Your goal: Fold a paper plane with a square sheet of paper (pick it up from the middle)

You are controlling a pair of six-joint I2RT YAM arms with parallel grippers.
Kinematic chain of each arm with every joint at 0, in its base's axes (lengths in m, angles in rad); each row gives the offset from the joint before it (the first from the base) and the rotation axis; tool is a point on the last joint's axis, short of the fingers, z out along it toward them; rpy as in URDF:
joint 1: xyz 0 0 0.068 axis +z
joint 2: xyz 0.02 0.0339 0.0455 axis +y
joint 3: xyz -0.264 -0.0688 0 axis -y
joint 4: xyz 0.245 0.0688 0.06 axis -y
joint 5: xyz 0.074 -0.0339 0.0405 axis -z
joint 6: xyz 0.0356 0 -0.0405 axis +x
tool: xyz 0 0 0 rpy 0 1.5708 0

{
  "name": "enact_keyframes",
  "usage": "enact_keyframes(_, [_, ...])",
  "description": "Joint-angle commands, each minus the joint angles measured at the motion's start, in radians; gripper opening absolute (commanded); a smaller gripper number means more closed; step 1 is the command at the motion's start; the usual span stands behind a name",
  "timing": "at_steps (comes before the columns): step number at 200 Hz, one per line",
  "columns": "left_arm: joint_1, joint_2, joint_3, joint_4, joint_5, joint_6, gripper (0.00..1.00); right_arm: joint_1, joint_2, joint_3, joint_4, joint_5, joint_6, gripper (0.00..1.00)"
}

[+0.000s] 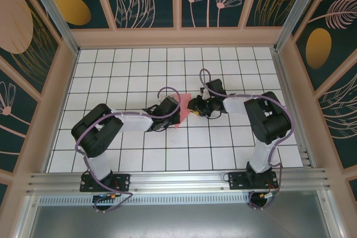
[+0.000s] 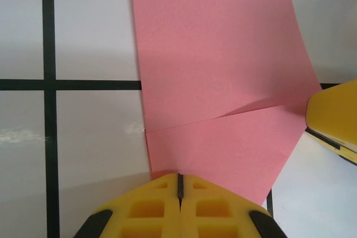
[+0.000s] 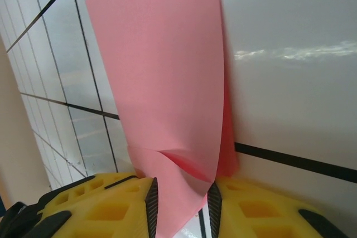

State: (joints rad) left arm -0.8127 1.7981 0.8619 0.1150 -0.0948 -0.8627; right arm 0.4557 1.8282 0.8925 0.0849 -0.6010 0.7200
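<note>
Square sheet of paper (image 1: pixel 184 104), creased, sits mid-frame in the top view. Left gripper (image 2: pixel 179 182) is clamped on its edge; right gripper (image 3: pixel 183 193) has its jaws slightly apart around it.

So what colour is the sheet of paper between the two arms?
The sheet of paper is plain pink-red, unmarked; clearest in the left wrist view.
</note>
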Motion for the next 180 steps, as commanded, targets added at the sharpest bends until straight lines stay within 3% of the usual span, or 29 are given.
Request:
enact_keyframes(1, [0.000,0.005,-0.018,-0.017,-0.006,-0.012,0.01,0.011,0.014,0.020,0.049,-0.062,-0.007,0.31])
enact_keyframes(47, [0.001,-0.008,-0.015,-0.024,-0.008,-0.002,0.03,0.017,0.025,0.019,0.052,-0.069,-0.023,0.25])
enact_keyframes(74, [0.001,-0.032,-0.008,-0.030,-0.002,0.015,0.06,0.018,0.042,0.035,0.049,-0.059,-0.032,0.13])
enact_keyframes(96, [0.000,-0.069,-0.002,-0.030,0.003,0.019,0.09,0.026,0.019,0.034,0.068,0.037,-0.015,0.01])
enact_keyframes(118, [0.001,-0.134,-0.003,-0.031,-0.021,0.034,0.19,0.029,-0.041,0.024,0.078,0.120,0.011,0.00])
enact_keyframes(155, [0.000,-0.218,-0.004,-0.019,-0.032,0.108,0.46,0.030,-0.174,-0.002,0.010,0.252,0.067,0.00])
enact_keyframes(180, [0.000,-0.255,-0.025,0.036,-0.013,0.179,0.54,0.038,-0.241,-0.025,-0.032,0.315,0.139,0.00])
